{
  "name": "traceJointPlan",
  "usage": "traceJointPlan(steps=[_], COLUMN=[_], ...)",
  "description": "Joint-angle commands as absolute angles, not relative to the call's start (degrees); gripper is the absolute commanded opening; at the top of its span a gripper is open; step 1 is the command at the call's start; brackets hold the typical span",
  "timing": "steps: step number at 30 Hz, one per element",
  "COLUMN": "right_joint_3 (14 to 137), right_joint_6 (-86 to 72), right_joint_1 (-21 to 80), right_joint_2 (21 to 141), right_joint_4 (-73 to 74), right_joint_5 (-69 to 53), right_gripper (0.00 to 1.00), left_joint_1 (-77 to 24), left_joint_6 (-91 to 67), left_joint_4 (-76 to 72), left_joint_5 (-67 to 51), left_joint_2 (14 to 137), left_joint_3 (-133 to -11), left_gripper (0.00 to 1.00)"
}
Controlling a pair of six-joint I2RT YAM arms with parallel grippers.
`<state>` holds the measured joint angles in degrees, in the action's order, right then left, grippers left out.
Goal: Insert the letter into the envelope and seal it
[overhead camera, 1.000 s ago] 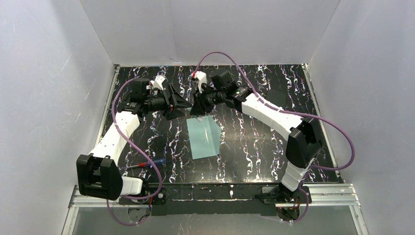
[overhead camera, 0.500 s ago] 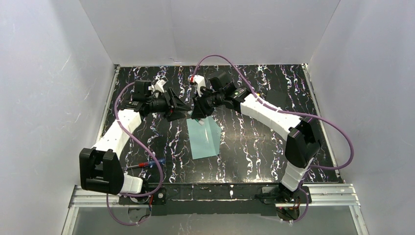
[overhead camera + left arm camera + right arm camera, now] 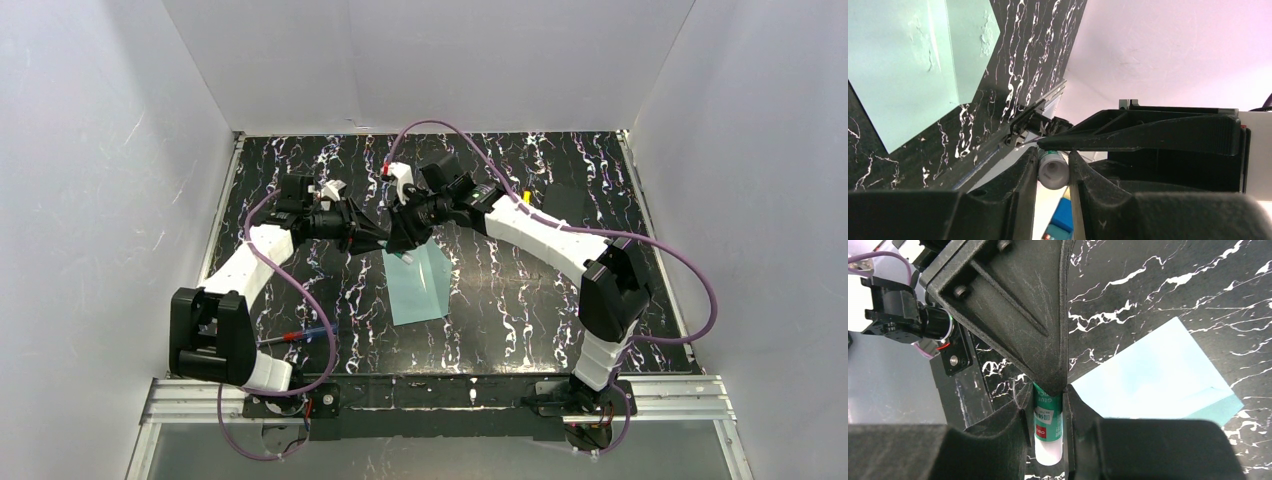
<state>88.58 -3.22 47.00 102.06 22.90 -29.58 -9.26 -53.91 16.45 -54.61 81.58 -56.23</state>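
Note:
A green and white glue stick [image 3: 1048, 427] is caught between both grippers above the far end of the envelope. My right gripper [image 3: 1047, 405] is shut on its green body. My left gripper [image 3: 1053, 167] meets it from the left, and its fingers [image 3: 1025, 175] press both sides of the stick's white end [image 3: 1053, 172]. In the top view the two grippers [image 3: 385, 240] [image 3: 405, 238] touch tip to tip. The pale teal envelope [image 3: 418, 283] lies flat on the black marbled table [image 3: 520, 300], also seen in the wrist views [image 3: 903, 65] [image 3: 1153, 380]. The letter is out of view.
A screwdriver [image 3: 298, 336] with red and blue parts lies near the left arm's base. White walls close the table on three sides. A metal rail [image 3: 440, 392] runs along the near edge.
The left arm has lowered slightly, and its jaws have closed from wide open onto the glue stick's white end. The right gripper has shifted slightly toward the near edge, still holding the stick.

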Motion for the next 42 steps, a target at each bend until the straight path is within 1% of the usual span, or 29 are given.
traceJointPlan(steps=[1, 3, 4, 5, 8, 9, 10, 12, 14, 16, 18, 22, 24, 27, 31, 34, 37, 40, 42], right_joint_3=[88.43, 88.33, 88.33, 88.25, 86.56, 85.3, 83.98, 79.13, 72.21, 66.73, 63.74, 58.83, 56.56, 56.95, 56.6, 54.76, 52.76, 53.44, 54.13], right_joint_6=[-5.91, -6.03, -6.18, -6.34, -7.48, -8.58, -10.8, -22.72, -36.35, -47.13, -54.57, -68.94, -73.96, -75.49, -78.23, -82.46, -87.11, -87.83, -87.25], right_joint_1=[47.11, 47.15, 47.11, 47.11, 46.98, 46.71, 45.51, 42.54, 40.26, 39.19, 39.03, 39.51, 40.17, 40.42, 40.76, 40.78, 40.78, 41.04, 41.11], right_joint_2=[101.4, 101.26, 101.19, 101.01, 99.21, 98.18, 97.14, 94.34, 90.11, 85.54, 83.01, 81.21, 80.01, 80.06, 81.25, 81.74, 82.6, 83.17, 83.3], right_joint_4=[15.03, 14.66, 14.6, 14.48, 12.82, 11.79, 9.82, 2.27, -11.03, -19.34, -20.87, -23.79, -24.38, -21.41, -26.39, -31.34, -39.58, -41.4, -41.39], right_joint_5=[-28.58, -28.36, -28.24, -28.03, -25.95, -25.61, -27.21, -31.94, -32.15, -28.36, -22.69, -16.65, -13.52, -11.81, -12.56, -12.8, -13.67, -14.57, -15.1], right_gripper=[0.09, 0.1, 0.14, 0.21, 0.51, 0.57, 0.61, 0.65, 0.7, 0.78, 0.83, 0.82, 0.82, 0.81, 0.78, 0.74, 0.67, 0.61, 0.59], left_joint_1=[-10.09, -10.11, -10.1, -10.11, -9.84, -9.46, -8.99, -7.82, -6.74, -6.06, -5.72, -5.56, -5.54, -5.54, -5.54, -5.54, -5.54, -5.54, -5.54], left_joint_6=[-55.99, -54.33, -54.02, -53.49, -51.86, -51.37, -51.11, -52.2, -54.88, -58.13, -61.88, -70.45, -71.44, -72.6, -74.65, -77.45, -80.54, -82.79, -83.79], left_joint_4=[18.64, 19.75, 19.77, 19.59, 19.67, 19.94, 19.62, 18.08, 14.43, 9.84, 5.92, -4.35, -4.57, -4.57, -4.83, -5.75, -7.2, -8.43, -9.14], left_joint_5=[-64.19, -64.16, -64.16, -64.18, -62.91, -61.68, -60.93, -60.11, -60.09, -60.1, -60.44, -59.69, -58.07, -57.37, -57.04, -57.0, -57.03, -56.81, -56.78], left_joint_2=[79.83, 79.93, 80.07, 80.29, 80.38, 80.41, 80.28, 79.88, 79.02, 78.2, 77.89, 76.95, 76.68, 76.68, 75.83, 75.19, 74.42, 73.91, 73.75], left_joint_3=[-54.16, -53.95, -53.89, -54.02, -55.72, -56.62, -57.24, -58.21, -57.93, -57.19, -56.65, -56.04, -57.27, -59.02, -59.86, -59.64, -59.48, -59.62, -59.85], left_gripper=[0.16, 0.03, 0.0, 0.0, 0.0, 0.0, 0.0, 0.0, 0.0, 0.0, 0.0, 0.0, 0.0, 0.0, 0.0, 0.0, 0.0, 0.0, 0.0])
